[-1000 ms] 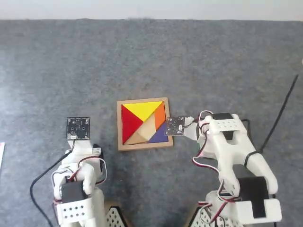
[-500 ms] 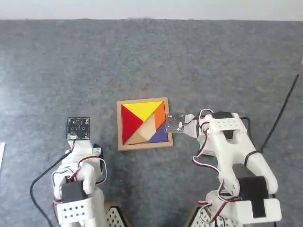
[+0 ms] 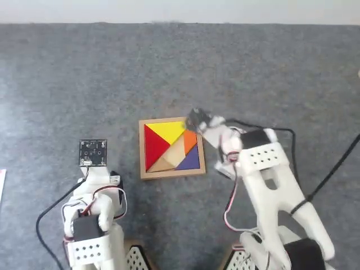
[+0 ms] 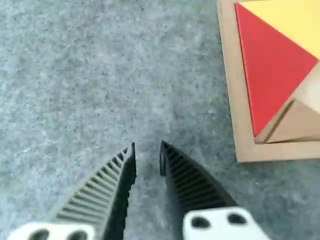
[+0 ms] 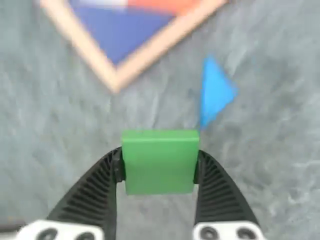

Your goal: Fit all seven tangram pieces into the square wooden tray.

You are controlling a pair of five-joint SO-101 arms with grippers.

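Gripping a green square piece (image 5: 159, 172), the right hand (image 5: 159, 156) hangs at the wooden tray's (image 3: 171, 174) four-o'clock corner; yellow, red, orange, blue and bare-wood pieces (image 3: 156, 147) lie inside. A blue triangle (image 5: 216, 94) lies on the grey bench (image 3: 84, 73). At eight o'clock, the left hand (image 4: 147, 159) gapes slightly, empty.

One tray (image 3: 142, 170), six coloured pieces, two arms.
One each: yellow (image 3: 167, 130), red (image 3: 153, 148), orange (image 3: 189, 145), dark blue (image 3: 192, 161), light blue (image 5: 215, 93), green square (image 5: 159, 161).

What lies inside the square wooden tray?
Yellow triangle, red triangle, tan pieces, a dark blue piece and an orange piece; the right arm covers the tray's far right corner.
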